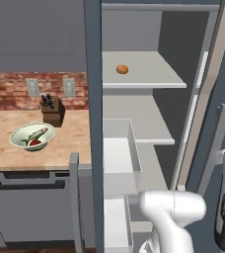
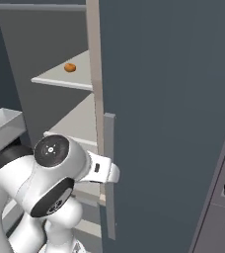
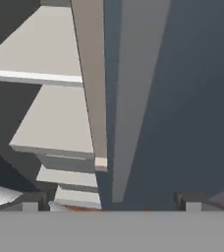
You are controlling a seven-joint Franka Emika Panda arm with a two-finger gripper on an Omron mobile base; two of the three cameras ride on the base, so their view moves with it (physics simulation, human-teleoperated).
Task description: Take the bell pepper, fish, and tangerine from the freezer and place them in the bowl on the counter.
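The tangerine, a small orange ball, lies alone on the upper white shelf of the open freezer. On the tan counter to the left stands the pale bowl. In it lie the grey-green fish and the red bell pepper. My gripper is open, its dark fingertips wide apart with nothing between them. It hangs low, facing the edge of the slate-blue freezer door and the door's grey handle, well below the tangerine's shelf.
A white drawer juts out of the freezer's lower half. A dark knife block stands behind the bowl against the brick backsplash. The open door stands close on the arm's right. Dark grey cabinets with a handle sit under the counter.
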